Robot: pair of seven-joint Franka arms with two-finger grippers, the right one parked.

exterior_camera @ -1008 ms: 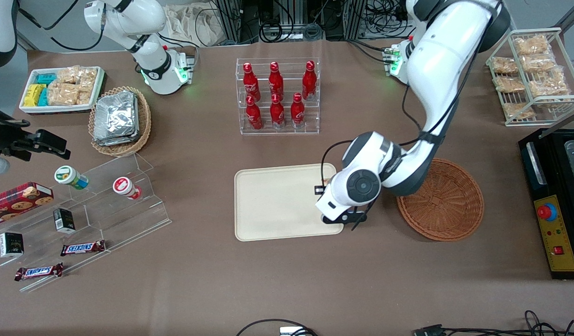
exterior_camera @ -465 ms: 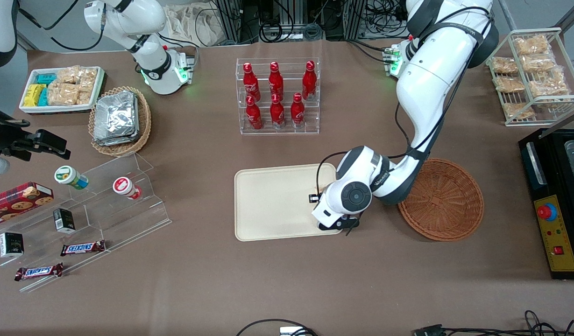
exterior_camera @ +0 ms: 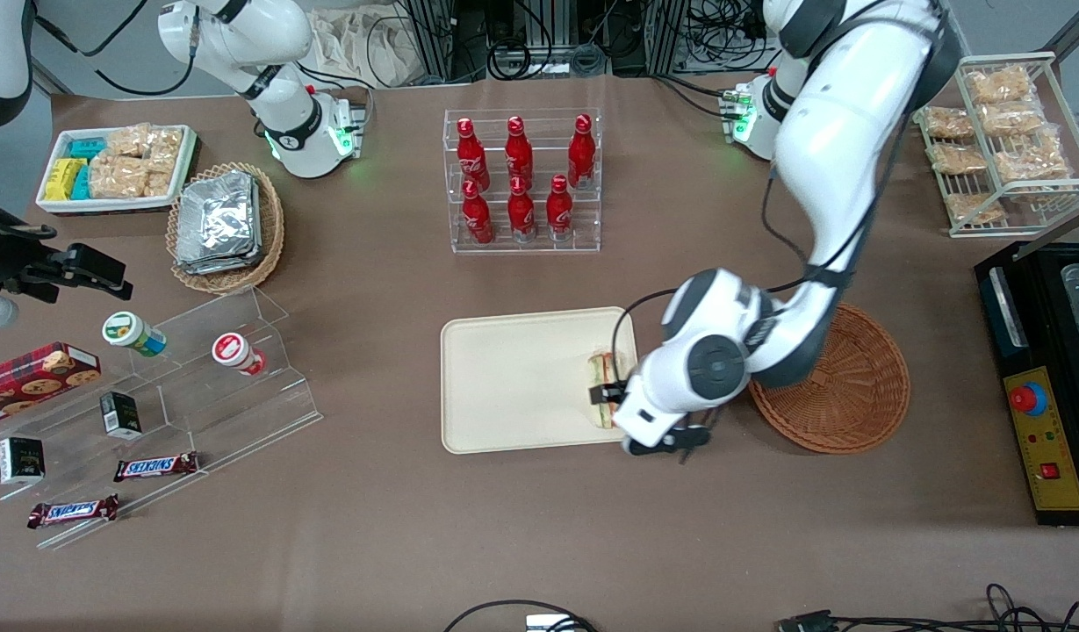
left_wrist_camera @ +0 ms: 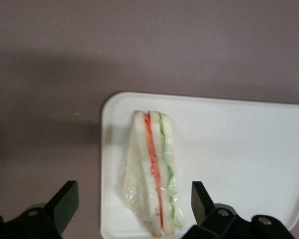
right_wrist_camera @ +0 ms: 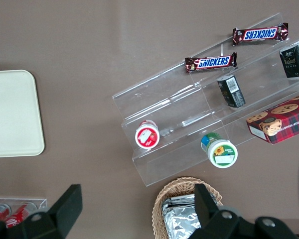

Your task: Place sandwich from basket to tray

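The sandwich (exterior_camera: 601,387) lies flat on the cream tray (exterior_camera: 513,377), near the tray's end that faces the basket. In the left wrist view the sandwich (left_wrist_camera: 154,174) shows its orange and green layers, wrapped in clear film, close to a rounded corner of the tray (left_wrist_camera: 239,149). My gripper (left_wrist_camera: 133,199) hangs open above it, one black finger on each side, touching nothing. From the front, the wrist (exterior_camera: 679,386) covers the tray's edge and the fingertips show below the wrist. The reddish-brown basket (exterior_camera: 842,386) holds nothing that I can see.
A clear rack of red bottles (exterior_camera: 521,180) stands farther from the front camera than the tray. An acrylic step shelf (exterior_camera: 205,386) with snacks lies toward the parked arm's end. A black machine (exterior_camera: 1044,377) and a wire rack (exterior_camera: 1000,140) flank the basket.
The gripper has let go of the sandwich. The wrist has risen and shifted toward the basket and the front camera, uncovering the sandwich on the tray.
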